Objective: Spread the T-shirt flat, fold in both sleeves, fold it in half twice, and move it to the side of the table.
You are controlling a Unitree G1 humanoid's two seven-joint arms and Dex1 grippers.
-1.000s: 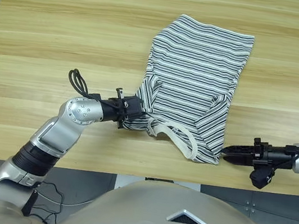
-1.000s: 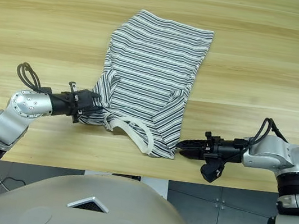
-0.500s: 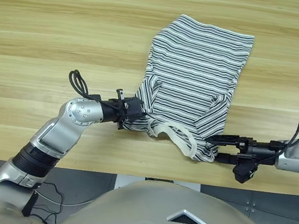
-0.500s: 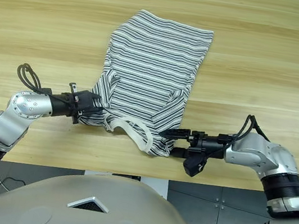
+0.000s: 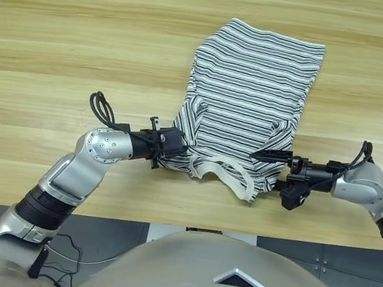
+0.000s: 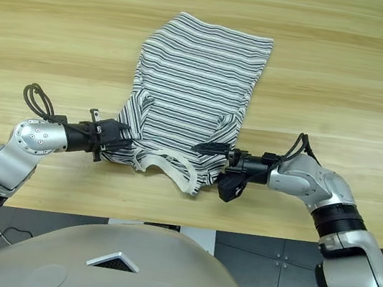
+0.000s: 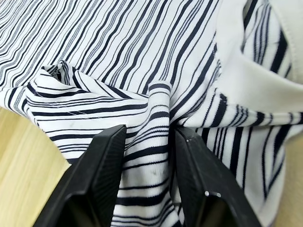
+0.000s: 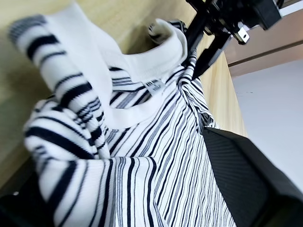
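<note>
Pinches a bunched fold of the striped T-shirt at its near left corner with the left hand. Lies rumpled mid-surface, collar nearest. Straddles the near right corner with the right hand, fingers spread.

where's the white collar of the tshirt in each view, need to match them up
Left eye view: the collar loops at the T-shirt's near edge.
Right eye view: the same loop, near edge.
Left wrist view: broad white band just past the jaws.
Right wrist view: white band curving over the stripes.
Shared landmark: the left gripper, clamped on fabric beside the collar.
</note>
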